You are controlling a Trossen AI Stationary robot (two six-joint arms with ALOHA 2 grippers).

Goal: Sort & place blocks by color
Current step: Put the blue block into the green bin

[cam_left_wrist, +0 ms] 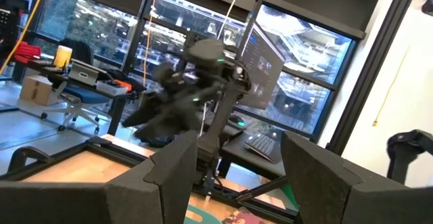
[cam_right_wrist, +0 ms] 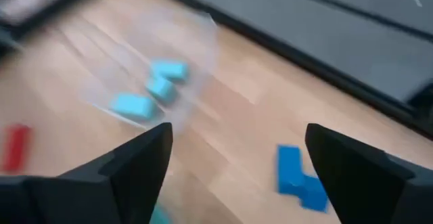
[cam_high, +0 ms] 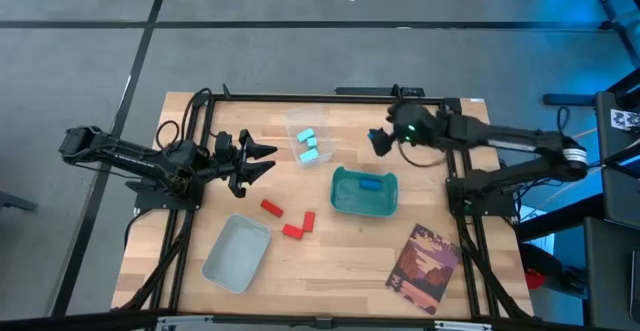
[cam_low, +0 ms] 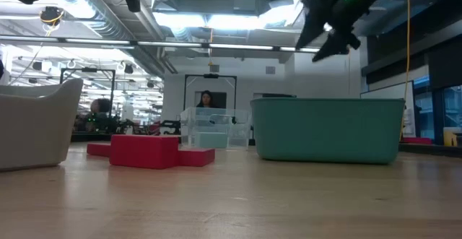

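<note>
- Cyan blocks point(cam_high: 307, 143): three lie together in the clear tray point(cam_high: 306, 129) at upper centre of the high view. That colour looks sorted.
- Blue blocks: one point(cam_high: 371, 183) lies inside the teal bin point(cam_high: 345, 203), right of centre. In the right wrist view two more blue blocks point(cam_right_wrist: 295, 173) lie on bare wood between the fingers; I cannot find them in the high view, the arm likely covers them.
- Red blocks point(cam_high: 296, 227): three lie loose on the table below centre, one point(cam_high: 271, 208) slightly apart at upper left of the pair. They are just right of the grey tray point(cam_high: 236, 254), which holds nothing.
- Right gripper point(cam_high: 378, 139): in the air at upper right, between clear tray and table edge, fingers fully spread, nothing held.
- Left gripper point(cam_high: 262, 161): in the air at centre left, pointing right, above the red blocks in the frame, fingers apart, empty.
- Step in hand, my judgement: right arm collects the loose blue blocks for the teal bin.
- To do well: I would centre one block between the fingers, turn the wrist to span its short side, and descend straight so the neighbour touching it is not dragged along.
- Left arm can take the red blocks to the grey tray; I would keep the arms well apart.
</note>
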